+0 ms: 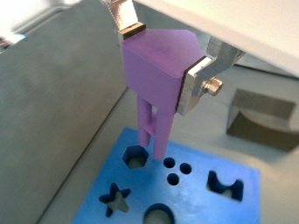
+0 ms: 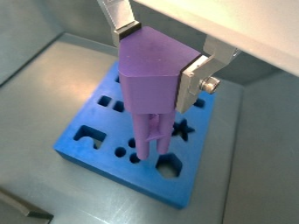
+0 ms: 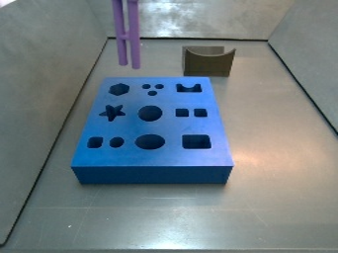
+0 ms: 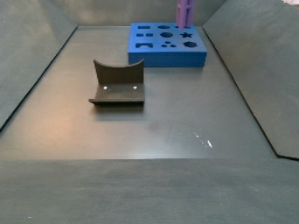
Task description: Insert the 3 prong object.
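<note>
Your gripper [image 1: 163, 54] hangs above the blue block [image 1: 198, 197], its silver fingers [image 1: 198, 83] pressed against opposite sides of the 3 prong object [image 1: 158, 70], pinching the lilac piece by its wedge-shaped head. You can see the same grip in both wrist views, with the gripper [image 2: 158, 57] clamped on the 3 prong object [image 2: 152, 79] and the rods pointing down at the block.

The rods hang upright, and their tips are well above the top face of the blue block [image 2: 105, 144], close to a group of three small round holes [image 1: 176, 171]. The tips do not touch the surface and have not entered any hole.

In a side view the 3 prong object [image 3: 126, 32] stands over the far left corner of the blue block [image 3: 152, 148]; the gripper itself is cut off by the frame there. In a side view the block [image 4: 167, 45] lies toward the far end of the worktop, with the lilac rods [image 4: 184, 12] above its far right part.

The dark brown curved block [image 4: 118, 84] rests well apart from the blue block, nearer the middle of the worktop.
</note>
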Controlling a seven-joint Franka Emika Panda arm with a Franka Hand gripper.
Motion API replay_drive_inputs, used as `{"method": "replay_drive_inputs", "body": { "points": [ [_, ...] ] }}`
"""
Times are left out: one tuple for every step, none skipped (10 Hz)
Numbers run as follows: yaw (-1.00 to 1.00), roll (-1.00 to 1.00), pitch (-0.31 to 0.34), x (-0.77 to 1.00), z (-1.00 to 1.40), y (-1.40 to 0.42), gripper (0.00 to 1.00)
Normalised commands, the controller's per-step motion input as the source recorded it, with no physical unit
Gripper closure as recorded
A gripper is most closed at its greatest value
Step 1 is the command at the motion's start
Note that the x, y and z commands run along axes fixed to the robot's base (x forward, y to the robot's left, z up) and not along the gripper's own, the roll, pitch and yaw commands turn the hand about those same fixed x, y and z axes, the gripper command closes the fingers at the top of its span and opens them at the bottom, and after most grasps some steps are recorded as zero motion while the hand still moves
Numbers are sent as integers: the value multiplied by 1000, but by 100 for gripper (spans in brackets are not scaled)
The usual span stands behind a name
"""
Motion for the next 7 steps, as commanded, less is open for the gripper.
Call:
{"method": "replay_drive_inputs", "body": {
  "points": [
    [-1000,0,-81,0,-260,0,100],
    [-1000,0,-90,43,-331,0,100],
    [-940,0,-54,209,-391,31,100],
    [-991,3,-27,157,-409,9,100],
    [-1000,7,-19,157,-417,3,100],
    [-991,0,-37,171,-383,9,100],
    [-849,0,-37,346,-326,83,100]
  ]
}}
